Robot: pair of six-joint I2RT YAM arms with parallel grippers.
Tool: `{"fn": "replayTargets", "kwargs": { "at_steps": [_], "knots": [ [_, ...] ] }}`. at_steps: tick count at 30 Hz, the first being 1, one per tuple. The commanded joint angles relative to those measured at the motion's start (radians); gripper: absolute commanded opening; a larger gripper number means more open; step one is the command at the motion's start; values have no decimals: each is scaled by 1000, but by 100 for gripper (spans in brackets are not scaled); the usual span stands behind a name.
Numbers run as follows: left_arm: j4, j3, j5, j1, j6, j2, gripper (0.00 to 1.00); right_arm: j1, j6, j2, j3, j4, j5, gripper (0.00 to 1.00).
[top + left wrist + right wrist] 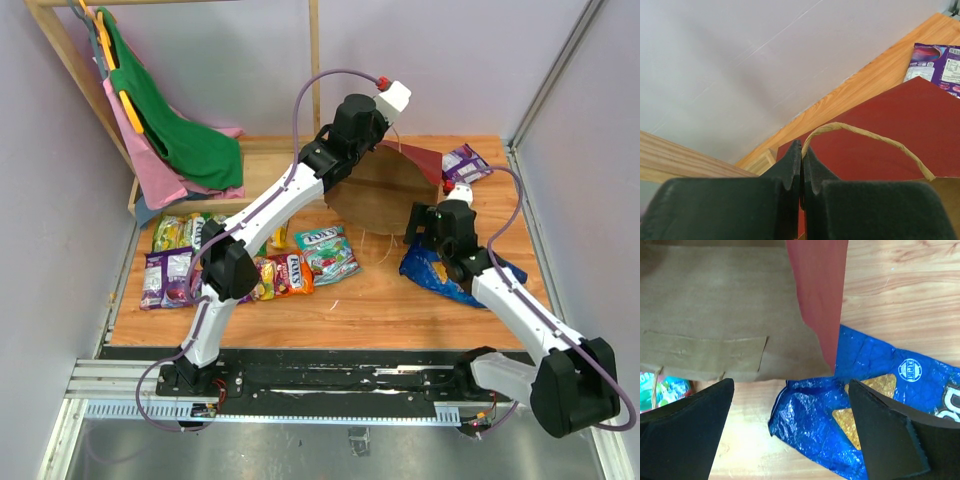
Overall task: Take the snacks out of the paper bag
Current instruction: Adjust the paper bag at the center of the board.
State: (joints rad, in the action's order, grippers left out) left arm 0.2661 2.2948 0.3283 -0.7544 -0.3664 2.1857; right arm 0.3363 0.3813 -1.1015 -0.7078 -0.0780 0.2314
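One paper bag [380, 195], Doritos bag [428, 272] outside nr its edge

White-and-black left arm [270, 210] and right arm [520, 305], purple cables [330, 75], black wedge-shaped end effector fingers [695, 435].

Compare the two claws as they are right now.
The left claw is shut, pinching the paper bag's cord handle; the right claw is wide open and holds nothing. The left claw is at the paper bag's far side; the right claw hovers above the Doritos bag at the paper bag's near corner. Both are black and two-fingered.
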Motion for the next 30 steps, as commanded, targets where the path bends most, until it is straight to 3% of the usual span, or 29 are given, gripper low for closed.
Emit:
{"fn": "replayTargets", "kwargs": {
  "at_steps": [1,8,14,20,25,26,28,30],
  "knots": [
    [-11,26,8,3,-21,6,3,-35,-20,-14,-67,54,53,100],
    [-11,25,3,4,-22,8,3,-121,-69,-63,-131,81,2,83],
    [-10,25,1,4,-22,6,3,-135,-97,-146,-197,94,-38,50],
    [-11,11,-1,4,-22,3,4,-137,-102,-198,-246,86,-51,23],
    [8,11,-34,6,-23,5,10,-137,-85,-171,-272,39,-52,1],
    [19,19,-47,6,-19,6,17,-138,-77,-163,-278,28,-52,1],
    [43,53,-52,6,-7,11,42,-137,-57,-155,-311,-7,-45,1],
    [77,90,-54,6,6,12,83,-138,-38,-163,-371,-67,-43,1]
  ]
}}
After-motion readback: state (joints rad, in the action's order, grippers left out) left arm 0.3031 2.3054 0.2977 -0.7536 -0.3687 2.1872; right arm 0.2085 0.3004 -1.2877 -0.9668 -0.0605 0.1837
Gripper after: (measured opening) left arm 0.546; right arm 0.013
